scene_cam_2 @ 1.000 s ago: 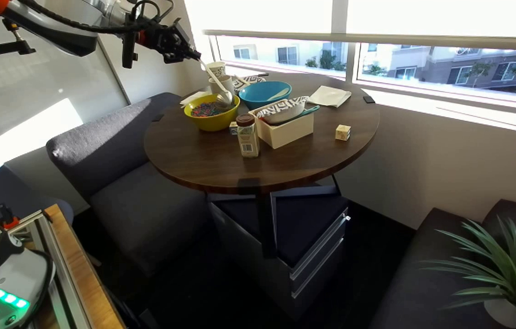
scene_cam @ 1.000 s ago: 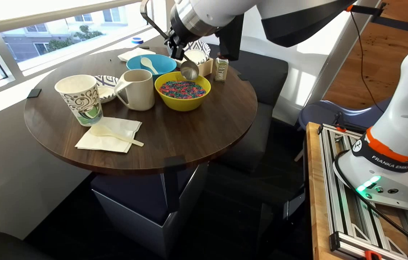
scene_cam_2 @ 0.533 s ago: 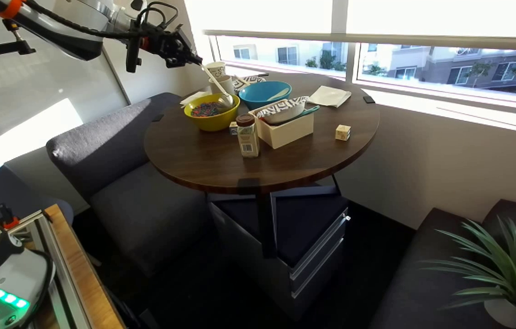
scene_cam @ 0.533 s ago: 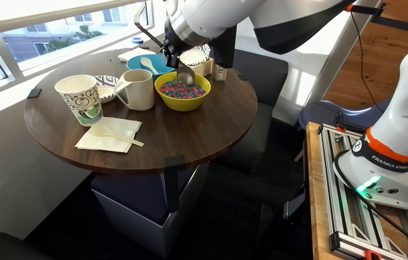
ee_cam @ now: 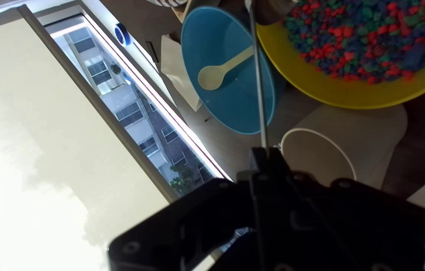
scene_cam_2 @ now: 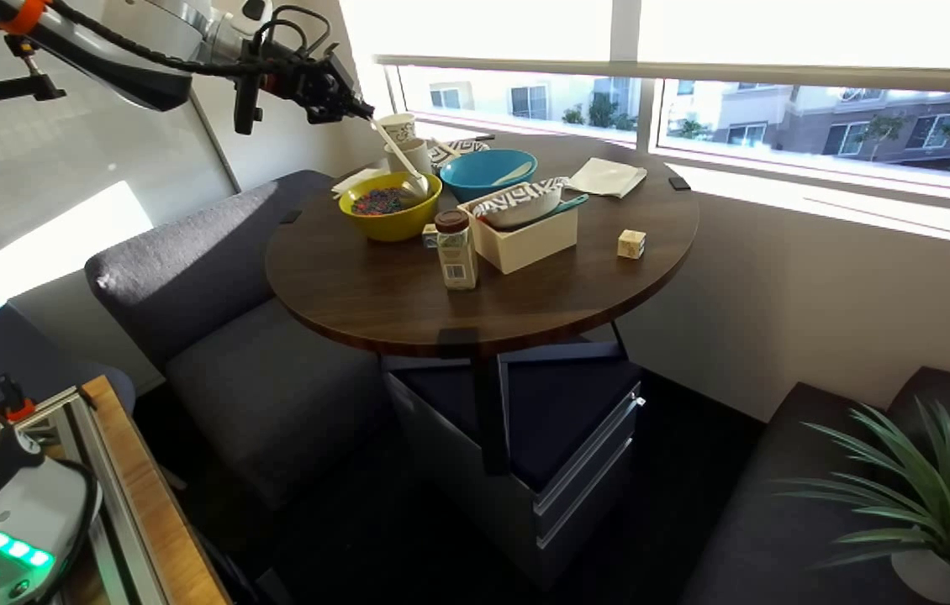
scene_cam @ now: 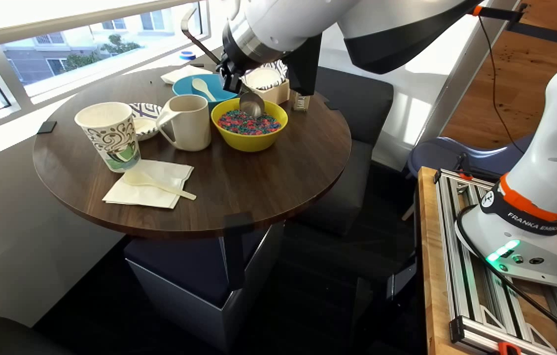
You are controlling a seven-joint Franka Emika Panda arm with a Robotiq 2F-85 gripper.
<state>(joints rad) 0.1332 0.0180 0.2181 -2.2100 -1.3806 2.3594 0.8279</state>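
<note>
- Over the table [scene_cam: 268, 192], a metal ladle [scene_cam: 252, 104] was pinched by its handle in the gripper [ee_cam: 267, 152].
- Its round end was tilted inside the yellow bowl [scene_cam: 249, 143]; whether the multicoloured bits [scene_cam: 246, 123] were touched could not be told for certain.
- Beside that bowl, a beige mug [scene_cam: 194, 123] and a blue bowl [ee_cam: 235, 103] holding a pale spoon [ee_cam: 211, 78] were seen.
- A jar [scene_cam_2: 458, 262] was placed just beside a pale box [scene_cam_2: 532, 242].

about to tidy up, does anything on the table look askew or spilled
One patterned bowl sits tilted at the top of the cream box, so it looks askew rather than level. I see no spilled bits around the yellow bowl.
</note>
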